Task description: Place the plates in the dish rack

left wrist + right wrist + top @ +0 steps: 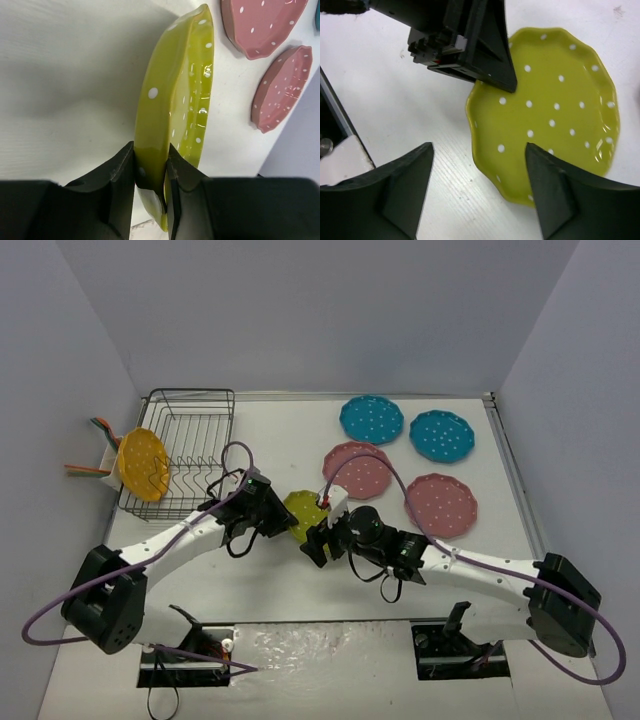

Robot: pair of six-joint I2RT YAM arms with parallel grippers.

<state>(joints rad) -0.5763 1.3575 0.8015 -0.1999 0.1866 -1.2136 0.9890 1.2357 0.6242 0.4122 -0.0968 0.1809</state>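
Observation:
My left gripper [283, 521] is shut on the rim of the yellow-green plate [303, 514], which is tilted up off the table; the left wrist view shows the plate [175, 100] edge-on between my fingers. My right gripper [318, 540] is open just beside the plate [545, 110] and holds nothing. The orange plate [142, 464] stands upright in the black wire dish rack [190, 415] at the far left. Two teal plates [371, 418] [441, 434] and two pink plates [357, 469] [441, 504] lie flat on the table at the right.
A white holder with coloured utensils [95, 465] hangs on the rack's left side. White walls close in the table on the left, back and right. The arm bases stand at the near edge.

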